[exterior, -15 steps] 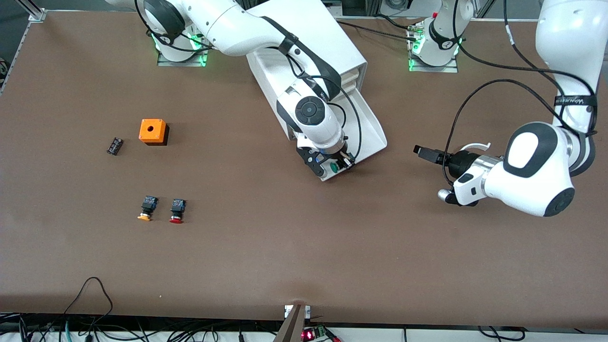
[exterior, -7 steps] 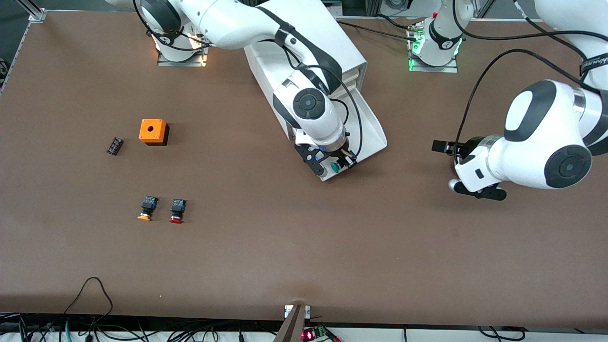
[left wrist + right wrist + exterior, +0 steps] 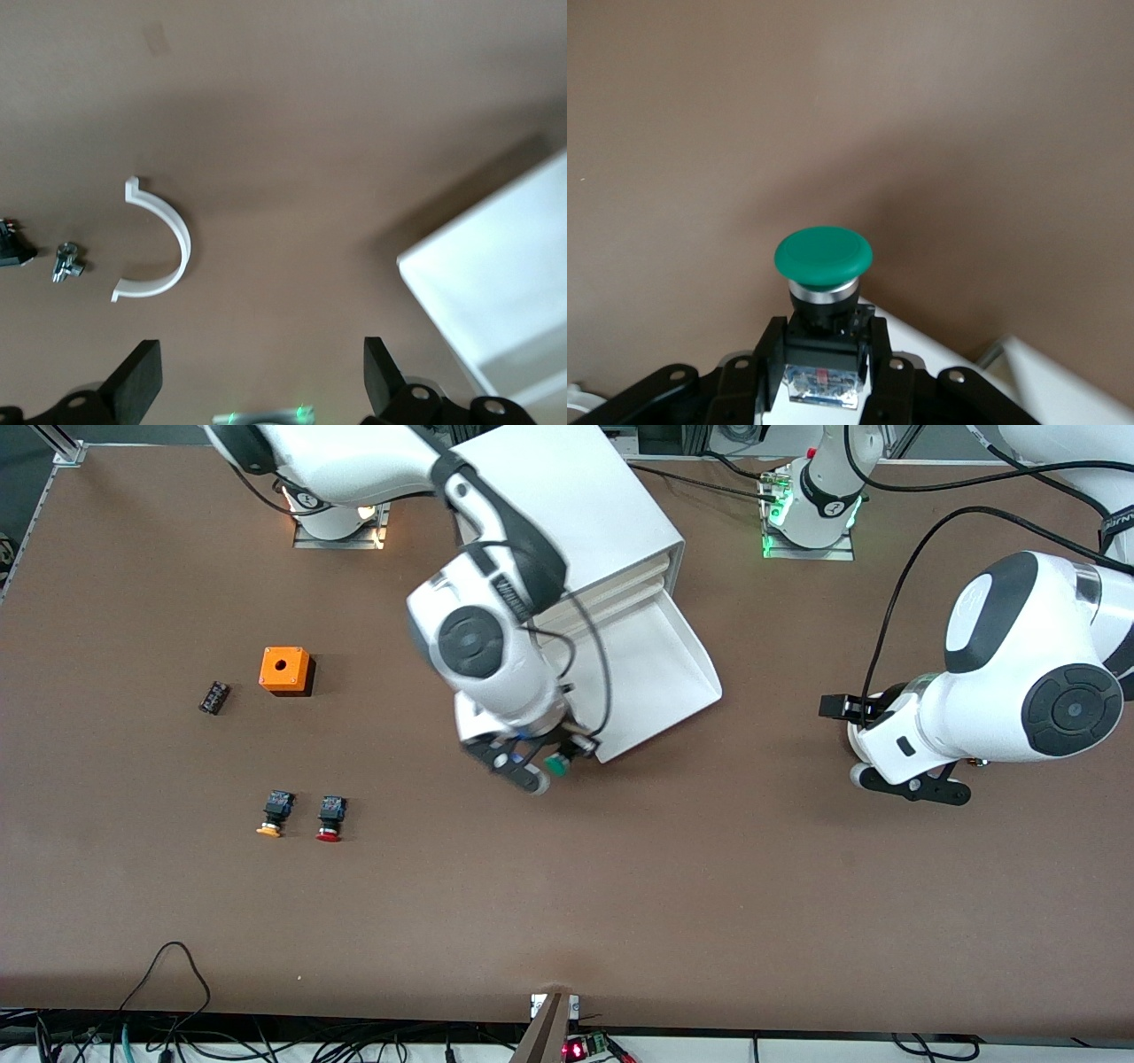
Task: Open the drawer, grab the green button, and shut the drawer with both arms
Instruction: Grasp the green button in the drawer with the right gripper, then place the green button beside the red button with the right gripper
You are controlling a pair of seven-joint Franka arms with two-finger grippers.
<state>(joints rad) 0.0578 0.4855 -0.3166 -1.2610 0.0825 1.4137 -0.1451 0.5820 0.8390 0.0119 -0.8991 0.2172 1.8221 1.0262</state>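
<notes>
The white cabinet (image 3: 567, 505) stands at the table's robot side with its lowest drawer (image 3: 660, 682) pulled out; the tray looks empty. My right gripper (image 3: 542, 767) is shut on the green-capped button (image 3: 557, 763) and holds it in the air over the table just off the drawer's front corner. In the right wrist view the green cap (image 3: 824, 256) sticks out past the gripper (image 3: 822, 359), whose fingers (image 3: 764, 354) clamp the black-and-blue body. My left gripper (image 3: 917, 786) is open and empty over the table at the left arm's end; its fingers (image 3: 142, 381) show wide apart.
An orange box (image 3: 285, 670), a small black part (image 3: 213, 696), an orange-capped button (image 3: 275, 813) and a red-capped button (image 3: 330, 817) lie toward the right arm's end. Under the left gripper lie a white C-shaped piece (image 3: 164, 239) and a small metal part (image 3: 66, 261).
My right gripper has lifted the green button out of the drawer and carried it past the drawer's front corner toward the right arm's end. The left arm has drawn back slightly from the drawer.
</notes>
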